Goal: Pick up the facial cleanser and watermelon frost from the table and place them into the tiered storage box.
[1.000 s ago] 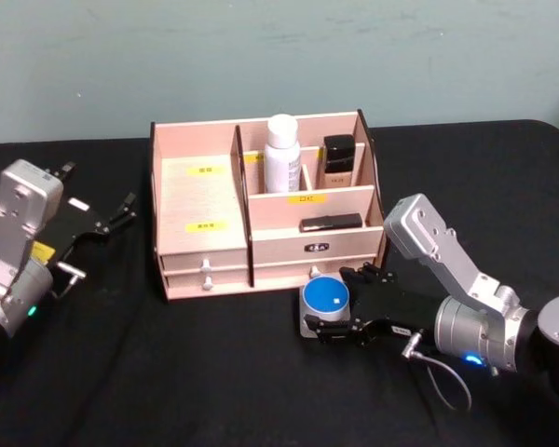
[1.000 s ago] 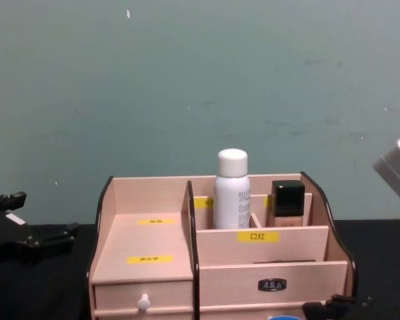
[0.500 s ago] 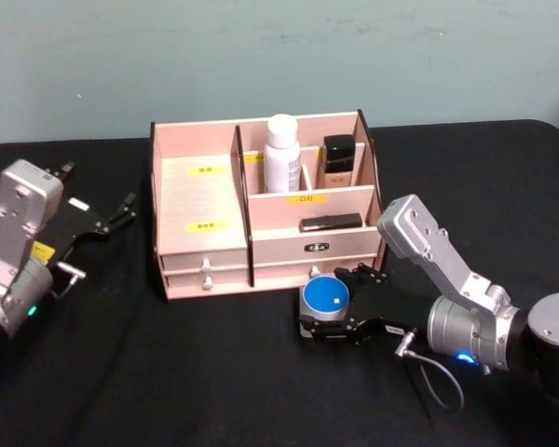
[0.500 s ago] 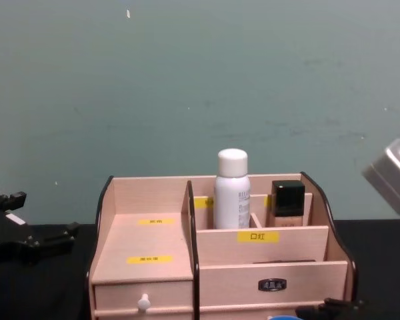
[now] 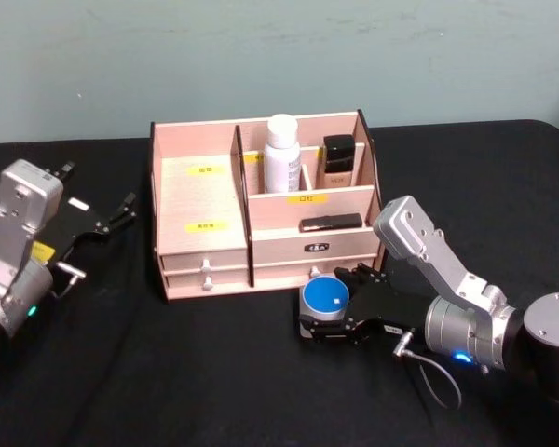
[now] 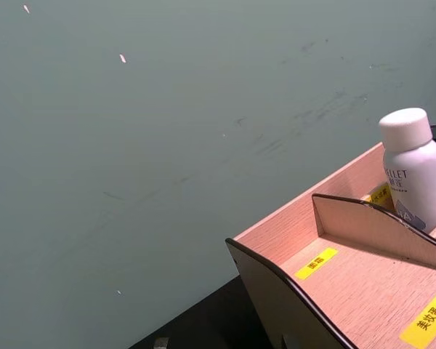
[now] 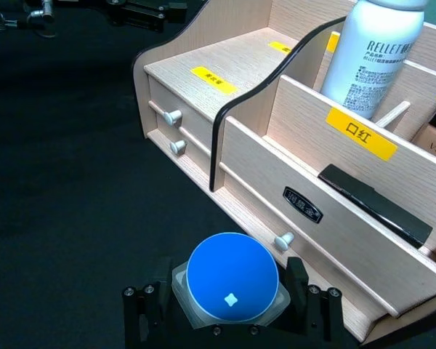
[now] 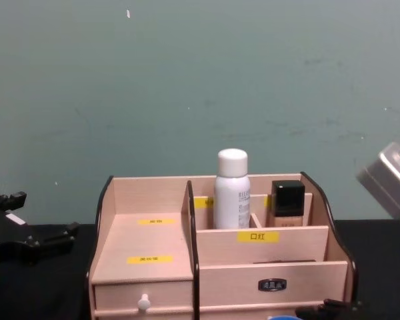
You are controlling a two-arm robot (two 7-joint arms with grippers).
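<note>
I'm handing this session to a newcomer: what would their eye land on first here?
First, the blue-lidded round jar on the black table, just in front of the tiered storage box and its drawers, with the right gripper at it. Next, the white bottle standing upright in a back compartment of the box. The left gripper sits open, off to the box's left.

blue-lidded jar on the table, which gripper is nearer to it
Right. The right gripper has its jaws open around the blue-lidded jar before the drawers; the left gripper sits far off, left of the storage box.
</note>
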